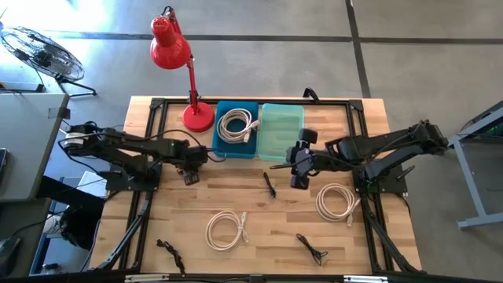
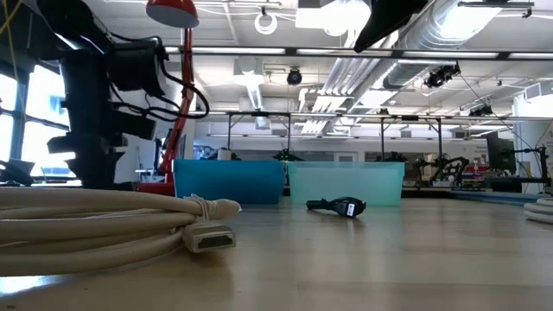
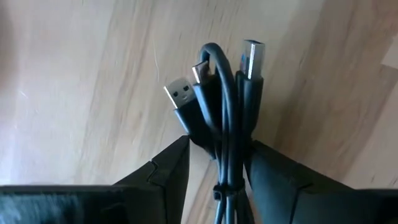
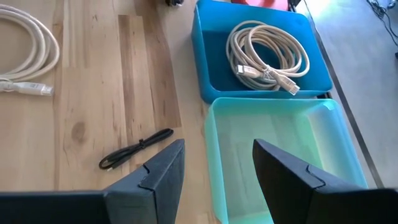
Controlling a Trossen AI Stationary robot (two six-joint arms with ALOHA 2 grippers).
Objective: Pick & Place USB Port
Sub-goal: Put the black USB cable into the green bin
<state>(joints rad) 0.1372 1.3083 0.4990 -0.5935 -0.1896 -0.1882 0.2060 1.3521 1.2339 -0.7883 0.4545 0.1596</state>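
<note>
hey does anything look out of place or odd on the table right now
Nothing stands out. One white cable lies coiled in the blue bin, the teal bin is empty, and the left gripper is closing on a bundled black USB cable.

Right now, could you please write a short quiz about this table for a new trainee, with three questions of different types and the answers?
1. True or false: the blue bin is empty.
2. What is the left gripper closing on?
A. a white cable
B. a bundled black USB cable
C. nothing
3. Fill in: the right gripper hangs open over the near edge of the ____ bin.

Key:
1. False. A coiled white cable lies in it.
2. B
3. light green. It has nothing inside.
</note>
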